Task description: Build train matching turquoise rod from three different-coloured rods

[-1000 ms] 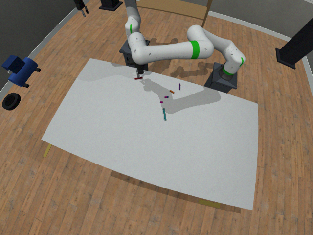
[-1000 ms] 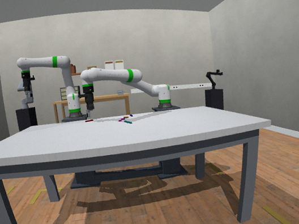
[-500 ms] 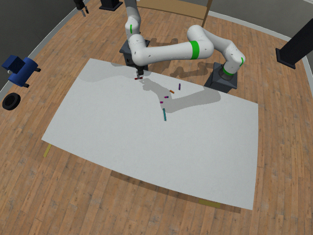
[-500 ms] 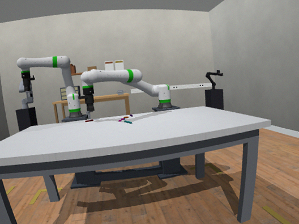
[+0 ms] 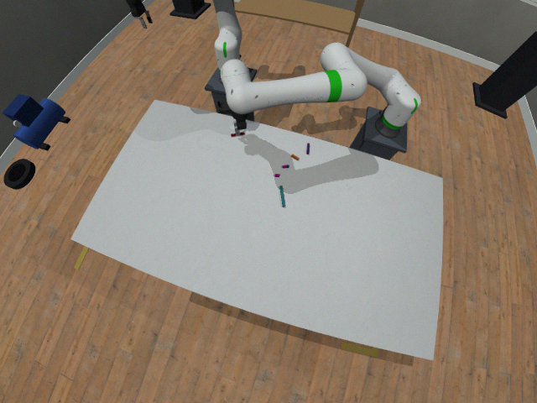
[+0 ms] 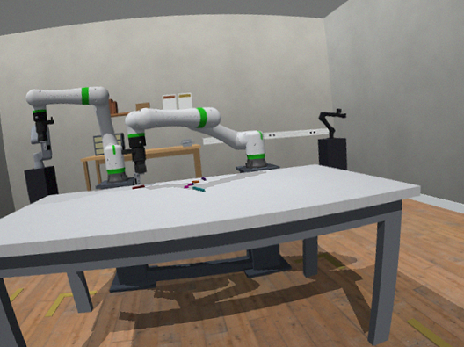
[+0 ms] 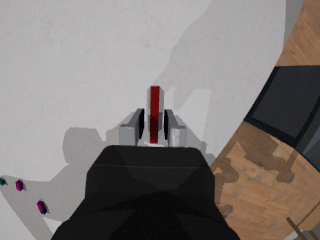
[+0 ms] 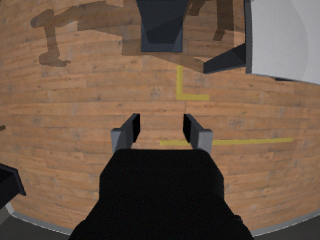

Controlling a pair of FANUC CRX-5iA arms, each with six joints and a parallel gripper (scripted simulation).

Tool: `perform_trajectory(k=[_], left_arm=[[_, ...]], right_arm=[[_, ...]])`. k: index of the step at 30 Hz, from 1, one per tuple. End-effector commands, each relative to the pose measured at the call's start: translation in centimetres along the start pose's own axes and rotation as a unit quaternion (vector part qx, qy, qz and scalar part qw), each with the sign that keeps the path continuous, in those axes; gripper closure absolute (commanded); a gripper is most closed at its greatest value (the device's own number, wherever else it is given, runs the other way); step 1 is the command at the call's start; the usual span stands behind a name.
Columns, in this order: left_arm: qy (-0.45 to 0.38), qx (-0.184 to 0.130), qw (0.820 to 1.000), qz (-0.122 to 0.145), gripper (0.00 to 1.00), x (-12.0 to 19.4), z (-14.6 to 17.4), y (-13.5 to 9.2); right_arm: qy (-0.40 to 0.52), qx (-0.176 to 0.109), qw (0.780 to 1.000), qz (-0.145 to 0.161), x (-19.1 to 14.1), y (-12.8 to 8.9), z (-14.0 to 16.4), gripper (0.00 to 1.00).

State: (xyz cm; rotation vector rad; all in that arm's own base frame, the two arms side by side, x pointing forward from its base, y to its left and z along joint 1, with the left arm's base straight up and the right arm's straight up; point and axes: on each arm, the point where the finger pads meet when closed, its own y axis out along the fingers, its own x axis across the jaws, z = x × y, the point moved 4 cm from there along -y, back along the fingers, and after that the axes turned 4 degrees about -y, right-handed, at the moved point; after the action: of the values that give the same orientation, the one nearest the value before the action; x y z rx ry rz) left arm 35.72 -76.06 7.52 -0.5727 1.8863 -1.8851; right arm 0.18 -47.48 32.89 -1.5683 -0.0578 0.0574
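The red rod [image 5: 233, 134] [image 6: 134, 187] [image 7: 155, 94] lies on the table near its back edge. My left gripper [image 5: 237, 133] [image 7: 154, 118] is partly open around it, fingers on both sides with small gaps. A magenta rod [image 5: 284, 166] [image 7: 41, 204] has a small blue rod [image 5: 288, 165] [image 7: 43, 212] at its end, seemingly touching. Another magenta rod [image 5: 277, 175] [image 7: 19, 185] lies apart. The turquoise rod [image 5: 282, 197] [image 6: 198, 189] lies further forward. An orange rod [image 5: 294, 157] and a purple rod [image 5: 308, 149] lie behind. My right gripper [image 5: 146, 22] [image 8: 161, 122] is open and empty over the floor.
The white table [image 5: 216, 243] [image 6: 161, 215] carries the rods. Arm shadows cross it around the small rods. The left arm reaches low along the table's back edge, in front of the right arm's base [image 5: 216, 84]. The right arm is held high beyond the table.
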Motion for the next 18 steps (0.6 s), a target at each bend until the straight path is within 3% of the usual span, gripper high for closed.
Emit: perform_trajectory(k=[1,18], left_arm=[[0.000,0.001,1.000,0.000,0.46,0.02,0.05,-0.20],[0.000,0.001,1.000,0.000,0.46,0.02,0.05,0.08]], right_arm=[[0.000,-0.001,1.000,0.000,-0.01,-0.08,-0.01,0.00],[0.000,-0.001,1.000,0.000,-0.01,-0.08,-0.01,0.00]])
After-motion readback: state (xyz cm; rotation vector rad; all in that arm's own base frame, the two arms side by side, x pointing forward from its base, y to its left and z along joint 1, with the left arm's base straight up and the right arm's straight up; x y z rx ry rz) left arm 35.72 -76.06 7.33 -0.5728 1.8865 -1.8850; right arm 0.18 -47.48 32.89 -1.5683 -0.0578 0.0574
